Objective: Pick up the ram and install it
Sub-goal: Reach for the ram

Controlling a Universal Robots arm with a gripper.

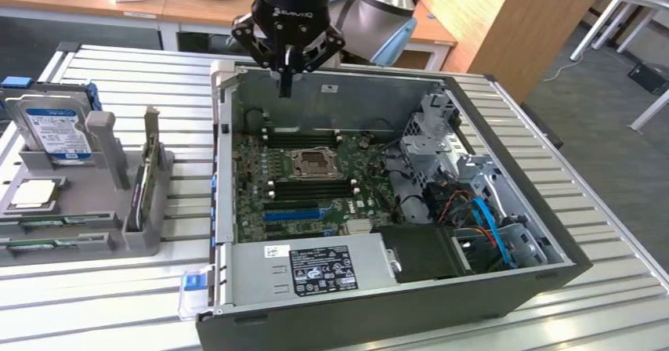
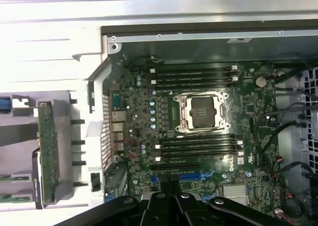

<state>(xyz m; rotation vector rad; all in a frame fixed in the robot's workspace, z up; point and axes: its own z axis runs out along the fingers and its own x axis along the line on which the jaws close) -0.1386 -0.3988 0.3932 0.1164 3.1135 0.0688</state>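
Two ram sticks, thin green boards with pale labels, lie in the grey holder [image 1: 125,233] at the exterior view's left: one ram stick [image 1: 52,223] and a second ram stick [image 1: 47,244]. The wrist view catches their ends [image 2: 15,177] [image 2: 15,197]. My gripper [image 1: 284,85] hangs over the back wall of the open computer case [image 1: 345,81], far from the holder. Its fingers are shut and point down, with nothing between them. In the wrist view the gripper [image 2: 169,188] sits above the motherboard. Black memory slots [image 1: 305,139] [image 2: 196,76] lie on either side of the CPU socket [image 1: 312,163] [image 2: 202,113].
The holder also carries a hard drive [image 1: 52,128], a silver chip [image 1: 37,193] and a tall green card with a metal bracket [image 1: 152,171] [image 2: 48,151]. Inside the case are a power supply [image 1: 324,269], drive cages [image 1: 428,132] and cables [image 1: 481,210]. The case stands on a slatted table [image 1: 105,296].
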